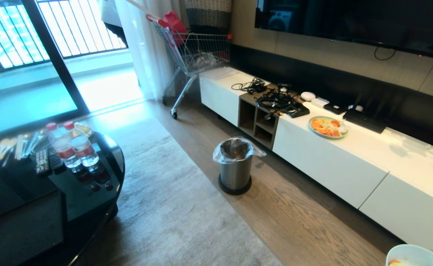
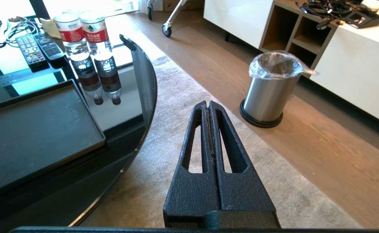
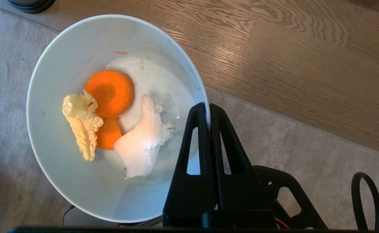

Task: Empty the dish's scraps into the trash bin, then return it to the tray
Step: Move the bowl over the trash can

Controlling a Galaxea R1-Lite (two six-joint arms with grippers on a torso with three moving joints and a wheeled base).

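Observation:
My right gripper (image 3: 208,106) is shut on the rim of the dish (image 3: 63,171), a small white bowl held above the carpet. The scraps (image 3: 110,94) lie inside it: orange carrot slices, a yellow corn piece and a pale white bit. The dish (image 1: 412,255) just shows at the head view's lower right corner. The trash bin (image 1: 235,166), brushed steel with a clear liner, stands on the wood floor ahead; the left wrist view has the bin (image 2: 268,90) too. The black tray (image 2: 37,129) lies bare on the glass table. My left gripper (image 2: 209,104) is shut and parked over the carpet.
Two water bottles (image 1: 72,146) and remotes (image 1: 42,162) stand on the round black glass table (image 1: 87,207). A long white TV cabinet (image 1: 334,162) runs along the right, carrying a pale-green plate of orange slices (image 1: 327,126) and cables. A shopping cart (image 1: 194,55) stands behind.

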